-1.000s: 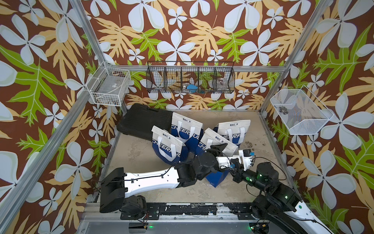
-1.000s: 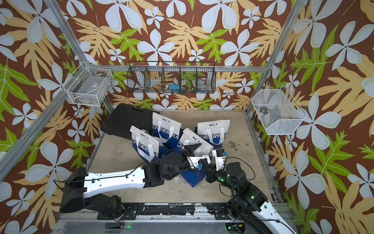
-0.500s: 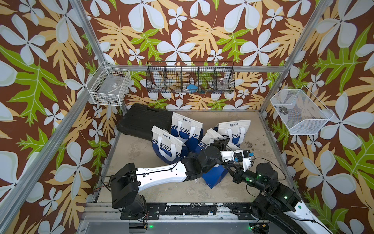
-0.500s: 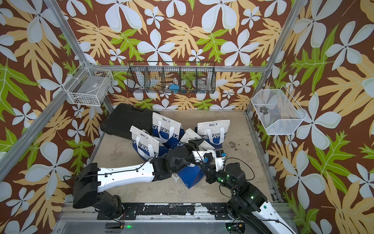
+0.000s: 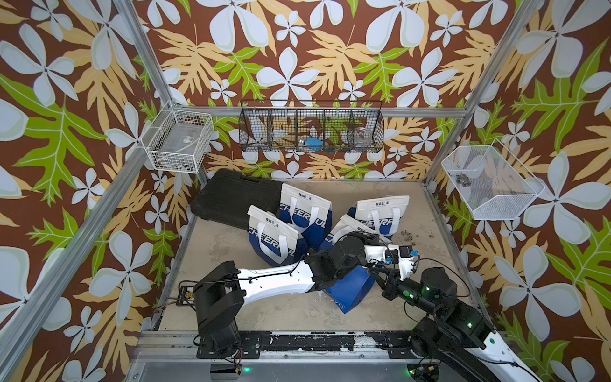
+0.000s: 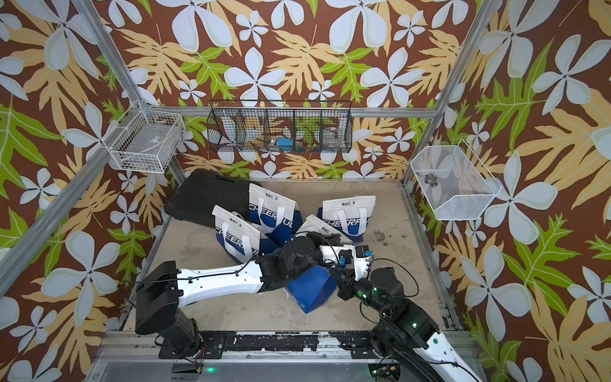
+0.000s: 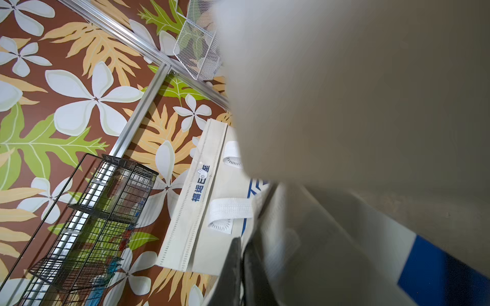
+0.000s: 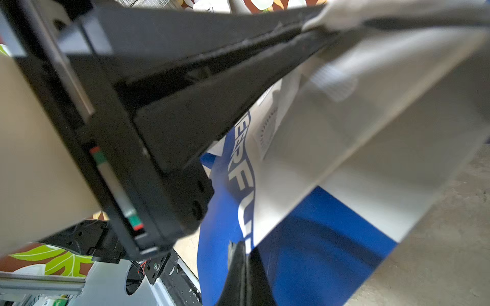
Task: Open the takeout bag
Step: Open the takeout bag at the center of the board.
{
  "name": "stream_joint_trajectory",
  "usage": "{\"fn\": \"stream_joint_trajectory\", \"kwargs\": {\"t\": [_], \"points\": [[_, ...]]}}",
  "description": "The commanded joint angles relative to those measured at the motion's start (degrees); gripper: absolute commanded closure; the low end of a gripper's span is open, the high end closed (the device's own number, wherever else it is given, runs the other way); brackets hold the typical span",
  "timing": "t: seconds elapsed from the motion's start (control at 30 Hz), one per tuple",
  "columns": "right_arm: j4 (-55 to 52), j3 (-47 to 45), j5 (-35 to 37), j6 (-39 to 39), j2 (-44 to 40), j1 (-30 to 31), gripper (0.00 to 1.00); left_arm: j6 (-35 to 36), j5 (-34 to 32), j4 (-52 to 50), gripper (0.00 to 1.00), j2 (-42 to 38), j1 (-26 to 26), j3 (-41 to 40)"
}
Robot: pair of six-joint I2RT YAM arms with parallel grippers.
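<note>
The takeout bag [image 5: 350,291] [image 6: 310,291], blue below and white on top, lies tilted at the front centre of the floor. My left arm [image 5: 277,281] reaches across it from the left. In the left wrist view the left gripper [image 7: 242,265] is shut on the bag's white top edge [image 7: 267,212]. From the right, my right gripper [image 5: 375,274] [image 8: 242,262] is shut on the bag's side where blue [image 8: 318,251] meets white. The right wrist view shows the left gripper's black fingers [image 8: 212,87] pinching white fabric above a slightly parted mouth.
Three more blue and white bags [image 5: 274,238] [image 5: 305,211] [image 5: 380,215] stand behind, two beside a black case [image 5: 231,195] and one apart at the right. A black wire basket [image 5: 310,132] hangs on the back wall, with white baskets at left [image 5: 177,142] and right [image 5: 489,188]. Crumbs [image 5: 406,234] dot the floor.
The left arm has reached further over the bag, and its gripper has gone from open to shut on the white top edge. The right gripper has stayed shut on the bag's side.
</note>
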Motion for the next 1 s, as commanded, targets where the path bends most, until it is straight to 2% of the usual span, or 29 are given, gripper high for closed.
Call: {"fn": "stream_joint_trajectory", "kwargs": {"t": [0.0, 0.17, 0.27, 0.33, 0.43, 0.53, 0.6, 0.63, 0.67, 0.7, 0.73, 0.77, 0.87, 0.97], "points": [[-4.24, 0.07, 4.84, 0.63, -0.43, 0.05, 1.00, -0.61, -3.69, 0.25, 1.00, -2.61, 1.44, 0.39], [-11.67, 0.16, 19.65, 8.13, 2.16, 0.05, 1.00, -5.52, -8.95, -16.11, 1.00, -9.10, 1.61, 5.60], [-9.98, 0.18, 22.49, 10.02, 2.57, 0.05, 1.00, -7.94, -10.62, -27.52, 1.00, -13.58, 0.15, 7.51], [-7.79, 1.01, 22.95, 9.70, 3.76, 0.06, 1.00, -11.52, -6.80, -38.01, 1.00, -14.91, -0.44, 9.85], [-3.79, 1.72, 22.00, 8.29, 8.41, 0.06, 1.00, -17.20, 0.97, -47.17, 1.00, -16.74, -0.74, 11.76], [-0.92, 3.31, 19.00, 6.20, 12.64, 0.01, 1.00, -22.74, 7.53, -51.77, 1.00, -16.20, 0.80, 15.50], [-0.75, 5.44, 16.44, 4.18, 13.68, 0.06, 1.00, -23.95, 7.14, -50.72, 1.00, -15.82, 0.84, 15.27], [-2.45, 7.23, 15.62, 3.16, 13.82, 0.06, 0.92, -25.34, 5.64, -49.65, 1.00, -15.14, 0.85, 15.44], [-5.10, 9.42, 15.91, 2.39, 13.52, 0.10, 0.77, -27.55, 5.14, -48.28, 1.00, -14.56, 0.92, 15.68], [-7.82, 11.26, 16.60, 1.99, 12.80, 0.12, 0.56, -30.56, 4.35, -47.12, 1.00, -13.81, 1.02, 16.31], [-10.63, 13.36, 17.43, 1.57, 11.58, 0.14, 0.39, -35.09, 3.22, -47.77, 1.00, -11.99, 1.10, 18.92], [-12.68, 14.87, 17.63, 1.32, 10.02, 0.14, 0.28, -40.08, 4.14, -50.40, 1.00, -9.28, 1.48, 23.16], [-16.41, 18.66, 15.76, 1.52, 6.27, 0.13, 0.06, -52.14, -0.17, -57.64, 1.00, -1.43, 1.64, 35.26], [-18.51, 21.39, 13.15, 1.92, 5.93, 0.14, 0.03, -58.84, 2.68, -60.36, 1.00, 2.83, 2.35, 42.77]]}}
